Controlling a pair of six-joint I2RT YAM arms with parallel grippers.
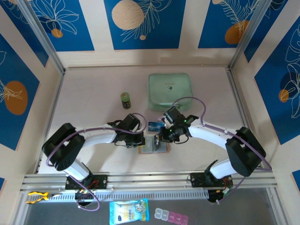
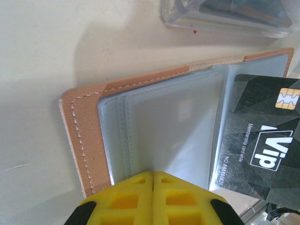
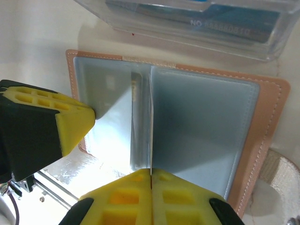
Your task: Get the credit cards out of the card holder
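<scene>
**Left arm.** Left hand (image 2: 153,187) closed, tips together, resting on the 9 o'clock edge of the left half of the card holder (image 2: 84,136). Nothing is visibly pinched between the tips. I read it as a hold-down, so the holder cannot slide or lift off the bench (image 1: 93,93) when the other side is pulled.

**Centre.** Card holder lies open, inside up, mid-bench between the two hands. Its left pocket looks empty. Clear packet (image 3: 267,49) with a blue card (image 3: 187,16) showing through sits just beyond it at 12 o'clock. Mint-green case (image 1: 169,91) lies farther out the same way, small green jar (image 1: 125,100) at 11.

**Right arm.** Right hand (image 3: 151,187) closed on a thin pocket leaf (image 2: 218,140), raised off the spine. The dark card (image 2: 262,136) appears to sit inside that leaf, not yet out. Standing the leaf up probably exposes its slot.
</scene>
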